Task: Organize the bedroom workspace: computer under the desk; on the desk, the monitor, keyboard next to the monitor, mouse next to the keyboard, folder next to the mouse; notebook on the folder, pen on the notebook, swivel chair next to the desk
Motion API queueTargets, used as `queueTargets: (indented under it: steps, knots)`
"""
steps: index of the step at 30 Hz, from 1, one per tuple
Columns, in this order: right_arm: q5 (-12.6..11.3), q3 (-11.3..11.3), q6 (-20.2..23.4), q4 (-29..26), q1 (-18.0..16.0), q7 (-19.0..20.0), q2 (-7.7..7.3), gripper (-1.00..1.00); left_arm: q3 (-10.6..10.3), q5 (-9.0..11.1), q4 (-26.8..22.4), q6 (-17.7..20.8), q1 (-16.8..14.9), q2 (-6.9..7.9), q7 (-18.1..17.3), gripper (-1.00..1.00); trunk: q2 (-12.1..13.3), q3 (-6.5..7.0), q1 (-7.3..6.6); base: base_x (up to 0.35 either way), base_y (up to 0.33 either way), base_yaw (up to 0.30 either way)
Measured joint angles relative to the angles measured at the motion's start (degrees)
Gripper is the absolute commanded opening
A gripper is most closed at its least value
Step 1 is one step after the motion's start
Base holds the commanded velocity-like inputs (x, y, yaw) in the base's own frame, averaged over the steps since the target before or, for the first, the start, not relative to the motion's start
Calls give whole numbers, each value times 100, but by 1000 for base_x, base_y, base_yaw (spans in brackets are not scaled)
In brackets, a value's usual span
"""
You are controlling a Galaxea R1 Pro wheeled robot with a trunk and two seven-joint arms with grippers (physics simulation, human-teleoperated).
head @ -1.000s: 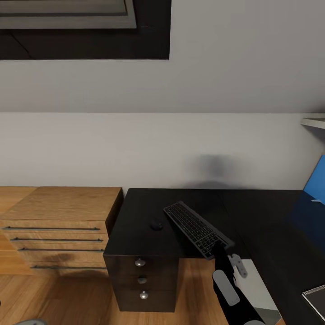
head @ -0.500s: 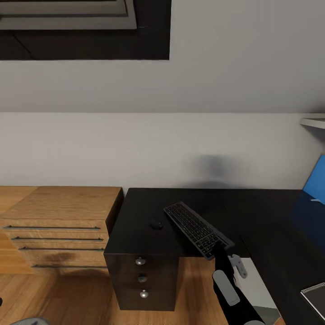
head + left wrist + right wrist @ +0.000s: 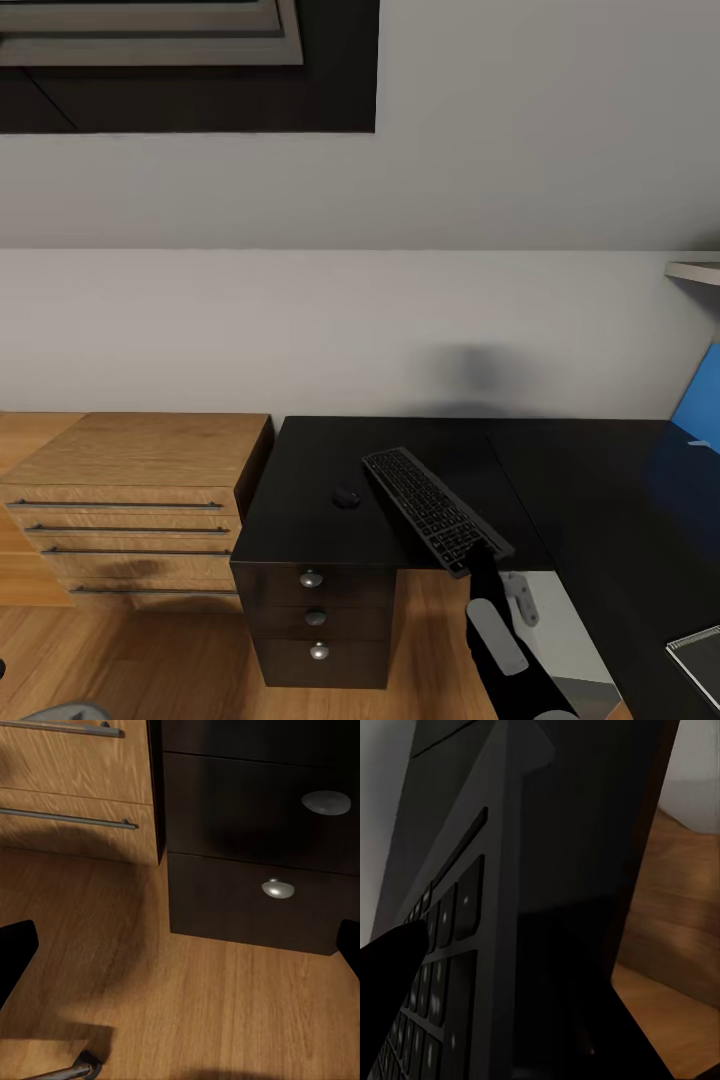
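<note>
The keyboard (image 3: 437, 508) is a slim dark board with rows of pale-lettered keys. It lies diagonally on the black desk (image 3: 420, 450), far end toward the wall, near corner at the desk's front edge. The right end effector (image 3: 482, 556) is at that near corner; in the right wrist view one dark finger (image 3: 394, 952) lies over the keys (image 3: 457, 915) and another dark part sits beneath the board, so it appears clamped on the keyboard's end.

The mouse (image 3: 346, 496) is small, dark and rounded, on the desk just beside the keyboard's left side, not touching it. Bare desktop surrounds both items toward the wall and to the right. A blue panel (image 3: 700, 400) stands at the right edge of the head view, and the corner of a dark flat object (image 3: 697, 660) with a pale border lies on the desk at lower right; neither can be identified.

Below the desk's left end is a black pedestal with three round-knobbed drawers (image 3: 315, 617), all closed. Beside it, close against the desk, stands a wooden chest (image 3: 130, 500) with four bar-handled drawers, also closed. Wood floor (image 3: 195, 1005) lies open in front of both.

The left end effector (image 3: 180, 967) looks at the pedestal's lower drawers; its dark fingertips (image 3: 13, 952) sit wide apart, holding nothing.
</note>
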Motion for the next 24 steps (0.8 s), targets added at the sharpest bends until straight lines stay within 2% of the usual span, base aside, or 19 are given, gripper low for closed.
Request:
queueTargets:
  steps: [11, 24]
  knots:
    - [-189, 46, -32, 30, 2, 50, 21, -100, 0, -5, 0, 0, -1, -1, 0, 100, 1, -1, 0, 0, 0, 0]
    - [-161, 57, -23, 63, 1, 100, 10, -100, -1, -4, 1, 0, -1, -17, 0, 100, 1, 0, 0, 0, 0, 0]
